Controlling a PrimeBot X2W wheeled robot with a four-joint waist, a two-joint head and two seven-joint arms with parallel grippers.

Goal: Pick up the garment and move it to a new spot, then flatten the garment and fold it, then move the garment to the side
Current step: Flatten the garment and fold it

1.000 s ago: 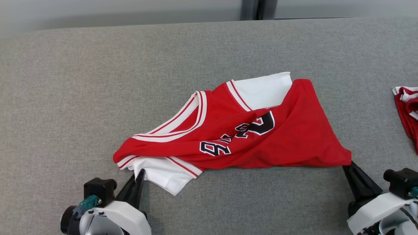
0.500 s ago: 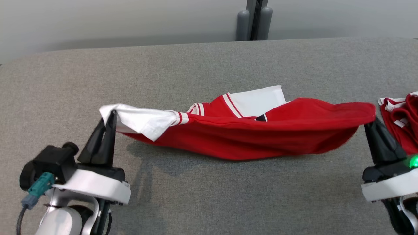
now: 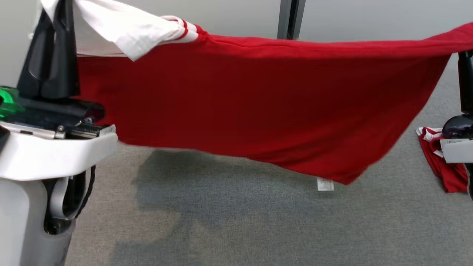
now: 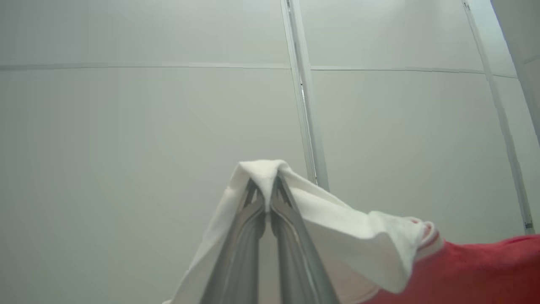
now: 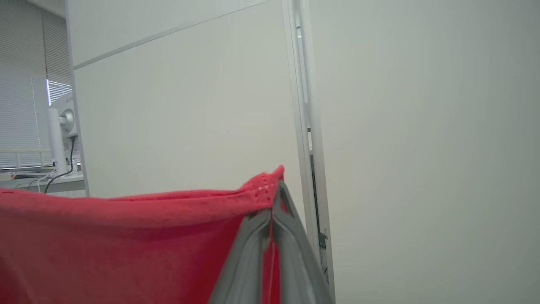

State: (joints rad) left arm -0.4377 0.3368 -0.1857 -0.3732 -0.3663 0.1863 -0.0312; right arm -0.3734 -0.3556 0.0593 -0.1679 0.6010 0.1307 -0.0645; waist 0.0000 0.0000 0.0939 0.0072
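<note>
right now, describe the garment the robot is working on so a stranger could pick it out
Above the grey table, a red jersey with a white sleeve hangs stretched between the left gripper and right gripper. Unlike the crumpled red garment lying on the table's right side, it is lifted and spread wide.

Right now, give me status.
Both shut: left gripper on white corner, right gripper on red corner. The jersey hangs stretched above grey surface. A second red garment at right.
</note>
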